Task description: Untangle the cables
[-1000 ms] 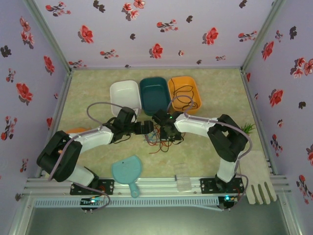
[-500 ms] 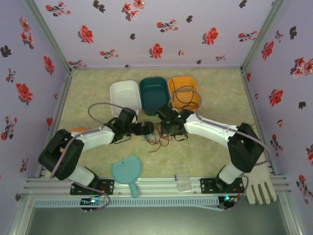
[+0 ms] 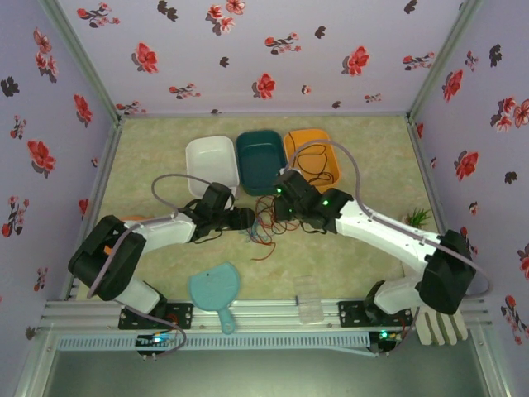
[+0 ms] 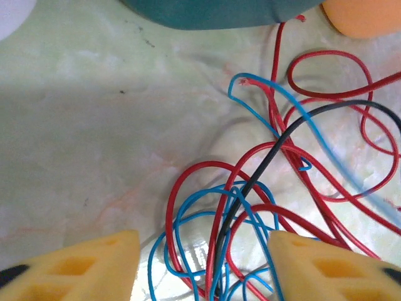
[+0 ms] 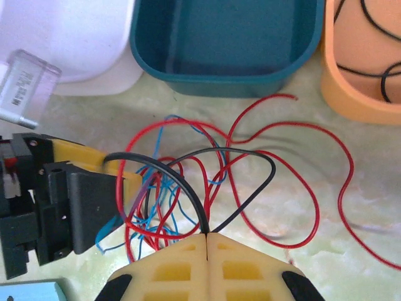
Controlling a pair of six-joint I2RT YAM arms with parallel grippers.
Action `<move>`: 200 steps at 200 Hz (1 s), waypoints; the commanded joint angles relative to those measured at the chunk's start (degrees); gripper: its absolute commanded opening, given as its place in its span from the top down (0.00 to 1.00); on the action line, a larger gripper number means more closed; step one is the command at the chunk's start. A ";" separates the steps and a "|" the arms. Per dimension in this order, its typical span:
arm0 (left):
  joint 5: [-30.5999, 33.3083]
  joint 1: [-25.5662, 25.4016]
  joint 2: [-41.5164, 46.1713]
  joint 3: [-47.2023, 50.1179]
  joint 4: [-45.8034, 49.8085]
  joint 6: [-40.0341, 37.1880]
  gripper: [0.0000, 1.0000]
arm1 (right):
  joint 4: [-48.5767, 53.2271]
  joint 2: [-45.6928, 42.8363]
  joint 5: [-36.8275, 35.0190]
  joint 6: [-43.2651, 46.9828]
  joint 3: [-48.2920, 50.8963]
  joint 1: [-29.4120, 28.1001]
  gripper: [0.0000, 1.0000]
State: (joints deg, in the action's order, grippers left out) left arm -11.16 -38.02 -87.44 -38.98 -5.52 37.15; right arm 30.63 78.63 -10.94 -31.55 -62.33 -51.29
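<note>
The left tool [image 4: 200, 251] has half-narrowed about the cables [image 4: 250, 188] at mid-worktop [image 3: 273, 273], its pads not yet together, with blue and red loops between them. The right tool [image 5: 207, 241], clamped on the black cable [image 5: 250, 157], has pulled back, drawing that strand out, so separation seems underway. The teal bin [image 5: 219, 81] crowds behind; bare worktop lies nearer.

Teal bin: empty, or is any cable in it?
Empty: the teal bin has a bare floor; the red cables lie on the table outside it.
</note>
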 commanded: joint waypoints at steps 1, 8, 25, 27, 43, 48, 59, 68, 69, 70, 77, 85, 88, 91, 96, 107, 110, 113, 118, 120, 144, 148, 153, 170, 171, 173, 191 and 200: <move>-0.18 -0.44 -0.83 -1.20 -0.69 -0.35 0.53 | -1.98 -2.09 -3.11 1.73 2.09 -0.39 1.00; -0.18 -0.45 -0.81 -1.10 -0.72 -0.22 0.56 | -1.84 -2.39 -3.70 1.29 2.52 -0.39 1.00; -0.01 -0.42 -0.81 -1.10 -0.64 -0.15 0.63 | -1.67 -3.04 -4.97 1.05 2.80 -0.39 1.00; 0.00 -0.42 -0.89 -1.10 -0.63 -0.15 0.64 | -1.64 -3.09 -5.15 1.12 2.82 -0.39 1.00; 0.00 -0.42 -1.06 -1.27 -0.39 -0.21 0.70 | -2.32 -4.39 -6.39 1.77 2.96 -0.39 1.00; 0.00 -0.44 -1.10 -1.28 -0.37 -0.23 0.71 | -3.17 -5.11 -6.53 2.07 3.29 -0.39 1.00; 0.00 -0.40 -1.28 -1.44 -0.21 -0.28 0.74 | -5.70 -7.07 -6.97 2.58 4.38 -0.36 1.00; 0.00 -0.40 -1.53 -1.64 -0.11 -0.28 0.76 | -8.29 -8.68 -7.08 3.09 5.64 -0.39 1.00; 0.00 -0.44 -1.52 -1.68 -0.11 -0.30 0.76 | -8.69 -8.90 -7.08 3.17 5.73 -0.39 1.00; 0.00 -0.41 -1.56 -1.69 -0.06 -0.27 0.76 | -8.94 -9.00 -7.08 3.21 5.81 -0.39 1.00; 0.00 -0.45 -1.79 -1.94 0.06 -0.34 0.78 | -10.90 -10.11 -7.08 3.71 6.58 -0.33 1.00; 0.00 -0.44 -2.03 -2.25 0.11 -0.37 0.80 | -12.96 -11.47 -7.23 4.67 7.02 -0.35 1.00; 0.02 -0.44 -2.10 -2.36 0.15 -0.40 0.81 | -13.51 -11.82 -7.32 5.00 7.15 -0.37 1.00; 0.00 -0.47 -2.16 -2.47 0.16 -0.45 0.81 | -14.05 -12.17 -7.46 5.39 7.13 -0.35 1.00; -0.03 -0.46 -2.31 -2.71 0.16 -0.56 0.82 | -14.74 -12.64 -7.68 5.98 7.01 -0.31 1.00; -0.09 -0.47 -2.53 -3.18 0.25 -0.72 0.82 | -16.50 -13.65 -7.87 7.44 6.57 -0.34 1.00; -0.09 -0.45 -2.60 -3.27 0.25 -0.75 0.83 | -16.98 -13.82 -7.87 7.85 6.46 -0.34 1.00; -0.09 -0.46 -2.58 -3.37 0.32 -0.76 0.83 | -17.29 -14.02 -7.87 8.20 6.36 -0.38 1.00; -0.09 -0.49 -2.59 -3.54 0.33 -0.84 0.83 | -17.66 -14.21 -7.87 8.82 5.89 -0.34 1.00; -0.11 -0.48 -2.59 -3.55 0.38 -0.89 0.83 | -17.70 -14.27 -7.80 9.04 5.70 -0.38 1.00; -0.11 -0.56 -2.24 -3.66 0.60 -1.12 0.84 | -17.56 -14.14 -7.78 11.43 2.84 -0.35 1.00; -0.09 -0.59 -2.22 -3.60 0.60 -1.11 0.85 | -17.54 -14.20 -7.86 11.65 2.28 -0.37 1.00; -0.09 -0.61 -2.30 -3.56 0.60 -1.11 0.85 | -17.70 -14.15 -7.87 11.91 1.79 -0.39 1.00; -0.09 -0.74 -2.33 -3.47 0.58 -1.03 0.87 | -18.17 -14.34 -7.87 12.57 0.06 -0.37 1.00; -0.09 -0.74 -2.31 -3.47 0.59 -1.07 0.87 | -18.21 -14.36 -8.62 12.61 -0.01 -0.34 1.00; -0.03 -0.76 -2.37 -3.47 0.59 -1.03 0.87 | -18.32 -14.33 -9.26 12.64 -0.19 -0.38 1.00; -0.09 -0.92 -2.31 -3.40 0.60 -0.96 0.88 | -18.94 -15.03 -9.78 13.68 -1.62 -0.39 1.00; -0.06 -0.96 -2.34 -3.39 0.60 -0.98 0.88 | -18.72 -15.45 -9.72 14.24 -2.63 -0.37 1.00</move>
State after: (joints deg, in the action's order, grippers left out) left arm -11.14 -38.46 -89.41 -41.52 -5.34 37.15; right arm 14.26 64.84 -18.28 -20.25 -61.52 -51.29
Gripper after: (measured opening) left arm 0.120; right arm 0.062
